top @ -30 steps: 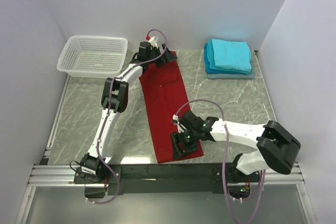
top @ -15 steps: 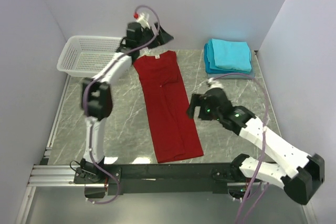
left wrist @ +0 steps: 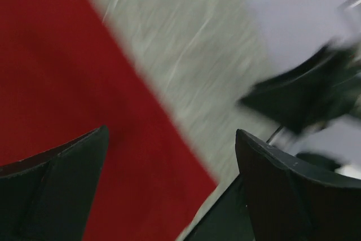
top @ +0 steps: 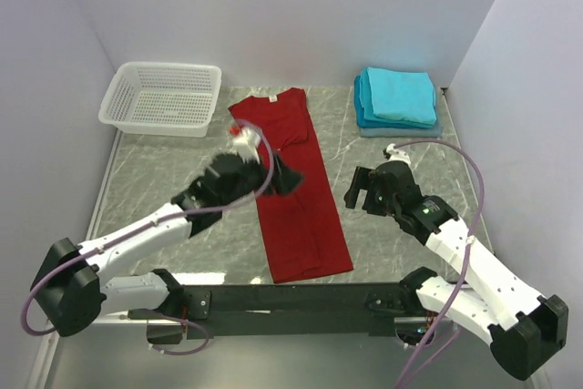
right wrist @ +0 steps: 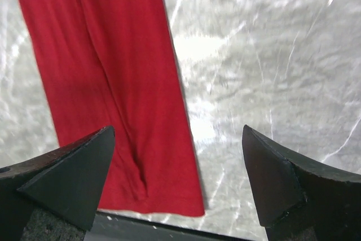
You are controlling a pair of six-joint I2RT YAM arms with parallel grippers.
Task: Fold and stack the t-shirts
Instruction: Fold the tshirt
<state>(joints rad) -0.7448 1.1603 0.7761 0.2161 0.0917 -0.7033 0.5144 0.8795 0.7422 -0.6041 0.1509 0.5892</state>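
Top external view has the red tee (top: pixel 305 225) lying flat on the table (top: pixel 155 189) as a long narrow strip, already folded lengthwise, its collar at the far end near the basket (top: pixel 164 96) and its hem close to the near edge. The turquoise stack (top: pixel 396 97) sits well apart at the far right corner. The left gripper (top: pixel 281 177) hovers over the strip about midway along; its wrist view is blurred, but the fingers (left wrist: pixel 56 193) stand spread with nothing between them. The right gripper (top: pixel 355 193) hangs over bare marble just to the right of the cloth, not touching it, its jaws likewise wide and empty in the right wrist view, which looks down on the hem end and a small ridge running up from it. The step in hand looks like the crosswise fold. To do it well, each gripper should take one corner of the same short end, pinch through every layer so none slides loose, lift only a little, and carry both corners at an even pace so the edge lands square on the other end. Smoothing that ridge first would keep the packet flat enough to sit level on the stack.
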